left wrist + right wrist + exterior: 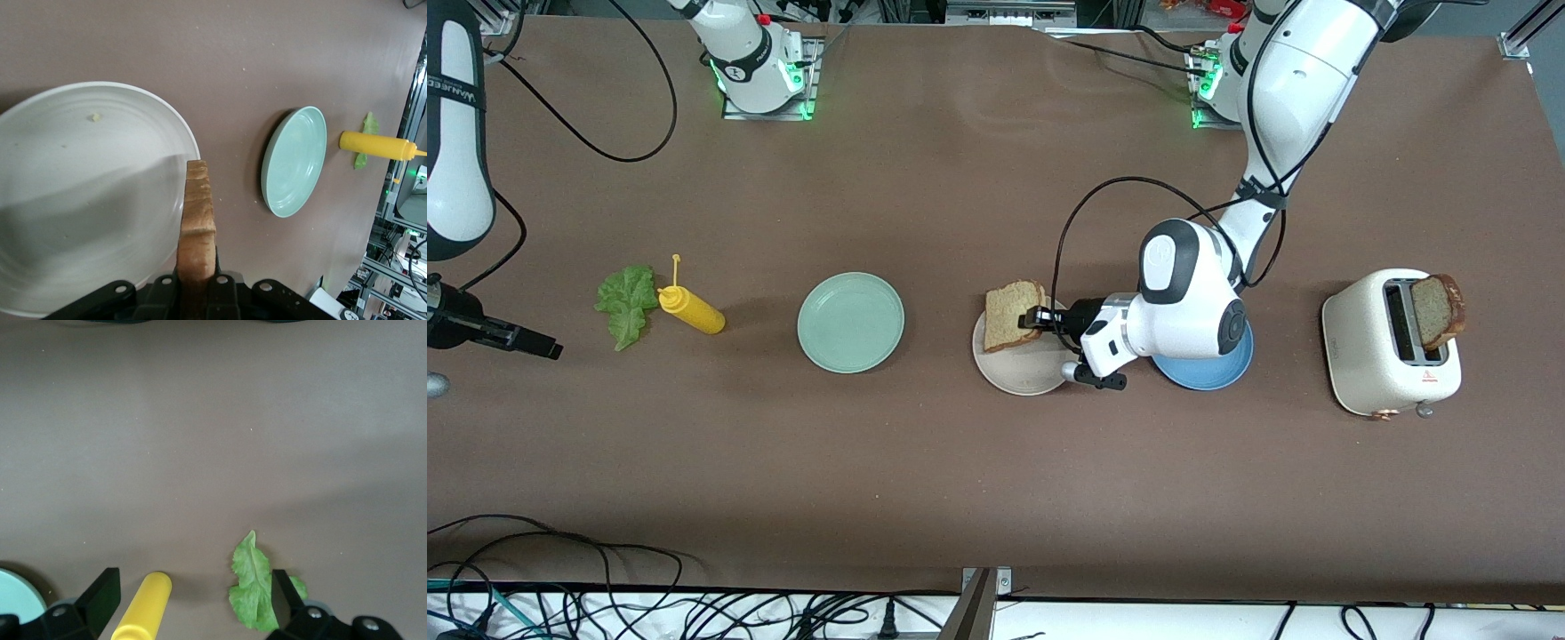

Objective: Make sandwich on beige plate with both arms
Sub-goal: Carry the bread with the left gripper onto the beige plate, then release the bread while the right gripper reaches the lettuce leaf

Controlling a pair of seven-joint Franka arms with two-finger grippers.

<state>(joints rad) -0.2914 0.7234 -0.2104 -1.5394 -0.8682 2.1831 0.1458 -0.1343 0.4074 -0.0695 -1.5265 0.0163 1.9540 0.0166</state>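
My left claw (1039, 318) grips the first bread slice (1011, 315) over the bare beige plate (1021, 369), my right claw (190, 597) waits agape; lettuce (628, 304) and toaster slice (1439, 310) remain.

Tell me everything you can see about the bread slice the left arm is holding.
The bread slice is tan with a speckled crumb and a brown crust, roughly square with a rounded top. The left gripper, jaws shut on one edge, holds it tilted over the beige plate. The left wrist view shows it edge-on, crust facing the camera. Whether it touches the plate is unclear.
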